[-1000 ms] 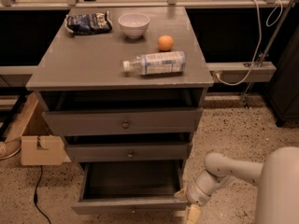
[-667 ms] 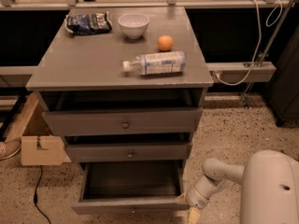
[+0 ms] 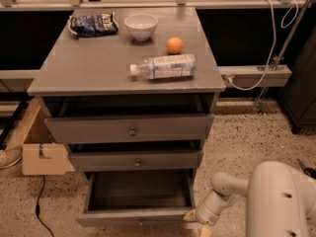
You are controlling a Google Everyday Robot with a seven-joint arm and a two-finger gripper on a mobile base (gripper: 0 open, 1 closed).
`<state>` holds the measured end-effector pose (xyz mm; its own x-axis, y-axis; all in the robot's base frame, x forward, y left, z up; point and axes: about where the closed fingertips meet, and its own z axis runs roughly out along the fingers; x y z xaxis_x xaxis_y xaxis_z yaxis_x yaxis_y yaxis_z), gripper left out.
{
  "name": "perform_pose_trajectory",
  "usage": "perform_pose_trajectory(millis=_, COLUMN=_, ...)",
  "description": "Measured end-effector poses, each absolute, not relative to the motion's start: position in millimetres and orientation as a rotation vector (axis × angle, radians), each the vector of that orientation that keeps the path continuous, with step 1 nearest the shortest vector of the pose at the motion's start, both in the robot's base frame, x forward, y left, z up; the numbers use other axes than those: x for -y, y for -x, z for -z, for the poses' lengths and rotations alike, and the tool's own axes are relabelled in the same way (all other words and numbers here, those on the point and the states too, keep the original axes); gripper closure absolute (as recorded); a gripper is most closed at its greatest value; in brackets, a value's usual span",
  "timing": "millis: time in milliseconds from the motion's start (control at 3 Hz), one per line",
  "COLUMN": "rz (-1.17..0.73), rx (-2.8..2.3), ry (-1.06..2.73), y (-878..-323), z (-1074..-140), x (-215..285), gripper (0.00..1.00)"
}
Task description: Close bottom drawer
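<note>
Since a second ago, the bulky white upper part of the robot's arm (image 3: 223, 189) has swung further into the lower right of the view. The bottom drawer (image 3: 129, 217) stays pulled out just as far. The arm reaches low and to the left, bent, with its wrist angled downward. The gripper (image 3: 198, 221) sits at the drawer's right front corner, so the open drawer lies immediately to its left. The gripper is open and holding nothing.
</note>
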<state>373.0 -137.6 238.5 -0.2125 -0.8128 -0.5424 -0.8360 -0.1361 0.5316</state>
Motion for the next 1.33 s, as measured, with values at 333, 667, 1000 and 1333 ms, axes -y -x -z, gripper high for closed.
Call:
perform_pose_trajectory(millis=333, rz=-1.283, rx=-2.016, ry=2.046, y=-366.3, z=-213.4, x=134.8, gripper=0.0)
perform_pose_trajectory(millis=667, rz=-1.297, rx=-1.987, ry=2.125, y=-364.1, z=-182.8, x=133.4, gripper=0.0)
perform_pose_trajectory(millis=1000, rz=-1.252, rx=-1.962, ry=2.127, y=-372.5, z=-152.5, x=135.3, gripper=0.19)
perform_pose_trajectory(millis=1333, rz=-1.218, rx=-1.943, ry=2.113, y=-379.6, z=-142.1, x=135.3, gripper=0.42)
